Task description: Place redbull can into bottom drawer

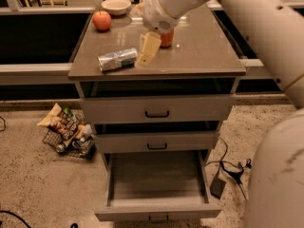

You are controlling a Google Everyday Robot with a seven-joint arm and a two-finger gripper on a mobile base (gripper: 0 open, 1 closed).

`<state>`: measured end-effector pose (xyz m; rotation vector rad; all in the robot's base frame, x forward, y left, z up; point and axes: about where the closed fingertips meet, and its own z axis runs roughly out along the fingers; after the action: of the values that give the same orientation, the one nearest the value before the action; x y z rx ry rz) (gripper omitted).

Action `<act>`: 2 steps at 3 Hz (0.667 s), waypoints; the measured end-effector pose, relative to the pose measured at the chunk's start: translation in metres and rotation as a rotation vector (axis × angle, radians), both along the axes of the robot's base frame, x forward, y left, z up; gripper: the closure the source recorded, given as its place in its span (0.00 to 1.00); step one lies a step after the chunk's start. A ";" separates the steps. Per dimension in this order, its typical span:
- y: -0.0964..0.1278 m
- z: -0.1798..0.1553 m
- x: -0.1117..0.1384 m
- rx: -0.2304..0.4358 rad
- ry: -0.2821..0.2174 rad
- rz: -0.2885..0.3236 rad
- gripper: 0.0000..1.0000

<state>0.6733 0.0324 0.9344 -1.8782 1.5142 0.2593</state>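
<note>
The redbull can lies on its side on the front left of the cabinet top, silver and blue. My gripper hangs just to the right of the can, a little above the top, with its pale fingers pointing down. It holds nothing. The bottom drawer is pulled out wide and shows an empty inside. The arm comes in from the upper right and hides most of a red can behind the gripper.
An apple and a white bowl stand at the back left of the top. The two upper drawers stand slightly ajar. A wire basket of snack bags sits on the floor at left. Cables lie at right.
</note>
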 end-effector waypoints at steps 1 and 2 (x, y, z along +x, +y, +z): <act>0.032 -0.020 0.027 0.053 0.010 0.023 0.00; 0.055 -0.039 0.043 0.061 0.025 0.039 0.00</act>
<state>0.7167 0.0873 0.8959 -1.8645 1.4707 0.3449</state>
